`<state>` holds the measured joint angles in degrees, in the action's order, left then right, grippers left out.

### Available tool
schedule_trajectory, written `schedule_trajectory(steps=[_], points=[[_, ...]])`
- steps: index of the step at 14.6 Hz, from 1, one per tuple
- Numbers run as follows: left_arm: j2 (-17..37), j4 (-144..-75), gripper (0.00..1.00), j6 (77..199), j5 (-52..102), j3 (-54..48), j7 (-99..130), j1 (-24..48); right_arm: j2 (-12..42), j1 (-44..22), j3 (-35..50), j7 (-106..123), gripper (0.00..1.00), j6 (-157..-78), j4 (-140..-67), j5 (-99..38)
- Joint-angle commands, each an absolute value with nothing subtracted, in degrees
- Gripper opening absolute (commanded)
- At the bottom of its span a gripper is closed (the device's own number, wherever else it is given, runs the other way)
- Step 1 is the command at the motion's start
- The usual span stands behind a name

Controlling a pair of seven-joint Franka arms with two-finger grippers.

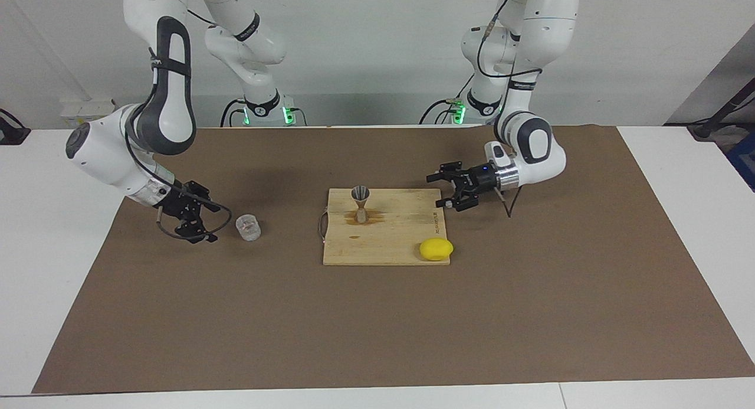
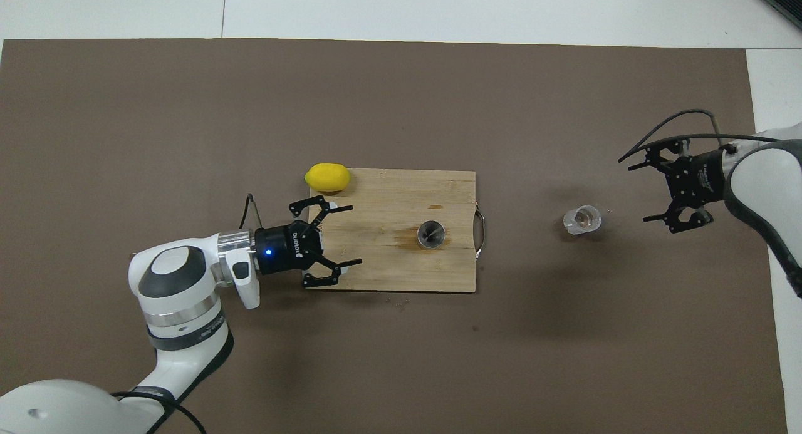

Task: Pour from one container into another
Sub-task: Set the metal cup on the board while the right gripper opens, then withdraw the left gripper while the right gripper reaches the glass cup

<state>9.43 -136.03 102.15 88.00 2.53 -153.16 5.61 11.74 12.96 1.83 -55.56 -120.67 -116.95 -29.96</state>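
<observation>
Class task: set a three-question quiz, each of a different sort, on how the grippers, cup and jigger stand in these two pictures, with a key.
1. True or false: the left gripper holds the jigger.
2. What does the jigger stand on? A) cutting board B) brown mat C) lemon
3. Fill in: the right gripper, open, is beside the clear ____.

Key: 1 false, it is open at the board's edge toward the left arm's end, apart from the jigger; 2 A; 3 cup.
</observation>
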Motion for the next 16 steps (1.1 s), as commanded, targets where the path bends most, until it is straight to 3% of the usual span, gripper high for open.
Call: schedule_trajectory(steps=[1,4,8,16], points=[[8.26,-134.32,1.0,96.53,73.01,2.11,-148.55,-4.97,10.28,14.5,2.37,-54.49,0.98,-122.7,-121.02,-36.1],[11.24,-123.09,1.0,87.91,55.78,2.11,-141.27,-14.91,9.94,14.42,2.37,-53.1,0.97,-125.67,-125.14,-42.44],[15.03,-106.99,1.0,81.84,38.97,2.28,-131.77,-20.82,9.66,13.97,2.46,-50.28,0.93,-126.74,-127.44,-46.04],[7.65,-96.69,1.0,82.09,20.15,2.2,-109.89,-19.35,10.99,13.45,2.46,-45.44,0.91,-127.09,-129.02,-53.96]])
